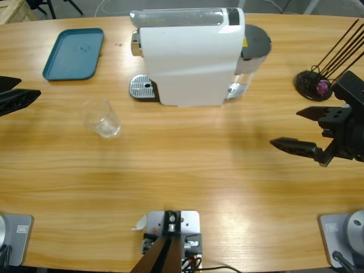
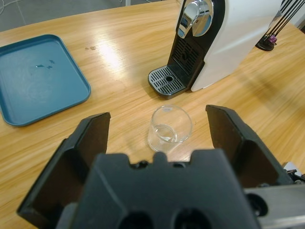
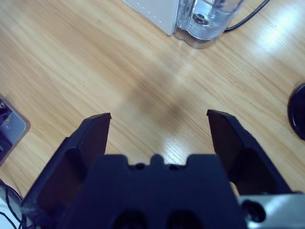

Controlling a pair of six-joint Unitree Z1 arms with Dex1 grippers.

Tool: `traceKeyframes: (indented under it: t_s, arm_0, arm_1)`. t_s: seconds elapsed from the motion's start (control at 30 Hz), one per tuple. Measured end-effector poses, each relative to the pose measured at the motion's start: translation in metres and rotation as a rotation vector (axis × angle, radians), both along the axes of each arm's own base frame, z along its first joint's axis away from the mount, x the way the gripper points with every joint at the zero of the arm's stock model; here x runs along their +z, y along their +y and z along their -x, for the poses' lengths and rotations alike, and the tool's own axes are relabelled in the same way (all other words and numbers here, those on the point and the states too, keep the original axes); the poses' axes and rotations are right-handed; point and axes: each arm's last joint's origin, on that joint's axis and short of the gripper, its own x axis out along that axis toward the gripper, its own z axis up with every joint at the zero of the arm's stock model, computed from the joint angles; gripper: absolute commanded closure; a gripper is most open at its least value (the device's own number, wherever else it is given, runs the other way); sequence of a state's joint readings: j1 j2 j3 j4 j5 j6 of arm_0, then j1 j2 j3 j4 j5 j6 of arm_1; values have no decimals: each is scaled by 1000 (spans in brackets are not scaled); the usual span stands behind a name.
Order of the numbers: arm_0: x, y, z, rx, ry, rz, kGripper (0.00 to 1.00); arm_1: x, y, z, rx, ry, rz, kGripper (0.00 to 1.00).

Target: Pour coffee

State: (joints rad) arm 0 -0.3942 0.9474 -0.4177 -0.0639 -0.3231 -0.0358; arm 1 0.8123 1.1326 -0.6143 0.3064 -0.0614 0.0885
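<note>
Wooden table point(image 1: 187, 170), seen from above, with our two arms at opposite edges and nothing yet held. Our left gripper point(image 1: 14, 94) sits at the left edge, its jaws spread wide and empty. In the left wrist view it looks straight at a clear glass cup point(image 2: 169, 128) standing upright on the bare wood, apart from the jaws and framed between them. The cup looks almost empty; we cannot make out any coffee in it beyond a faint glint at the bottom.

Beyond the cup stands the white coffee machine point(image 1: 190, 57), its grey drip tray point(image 1: 143, 87) near the cup but not under it. A teal tray point(image 1: 74, 54) lies further left, bare. Our right gripper point(image 1: 304, 131) hovers over bare wood near the right edge, jaws also wide and empty, with a black stand point(image 1: 313, 85) of thin rods behind it.

We judge this to be the very start: the cup has not been grasped. The next move calls for the left gripper to advance, close gently around the cup's wall, and keep it upright, since thin smooth glass may slip or tip.
</note>
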Motion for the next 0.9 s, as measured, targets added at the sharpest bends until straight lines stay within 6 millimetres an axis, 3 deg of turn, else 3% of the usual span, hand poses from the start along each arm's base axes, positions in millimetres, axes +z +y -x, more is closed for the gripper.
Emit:
traceKeyframes:
  t_s: [0.23, 0.3, 0.47, 0.6, 0.9]
  arm_0:
    - [0, 0, 0, 19, 27, 29, 126]
    - [2, 0, 0, 35, 43, 58, 38]
    - [28, 3, -3, 138, 77, 50, 111]
    - [50, 8, -4, 233, 100, -15, 115]
    - [46, 9, -12, 327, 112, -74, 108]
  arm_1:
    - [0, 0, 0, 0, 0, 0, 142]
    - [0, 0, 0, 0, 0, 0, 142]
    - [0, 0, 0, 0, 0, 0, 142]
    - [0, 0, 0, 0, 1, 1, 142]
    - [-1, 1, -1, 0, 4, 4, 142]
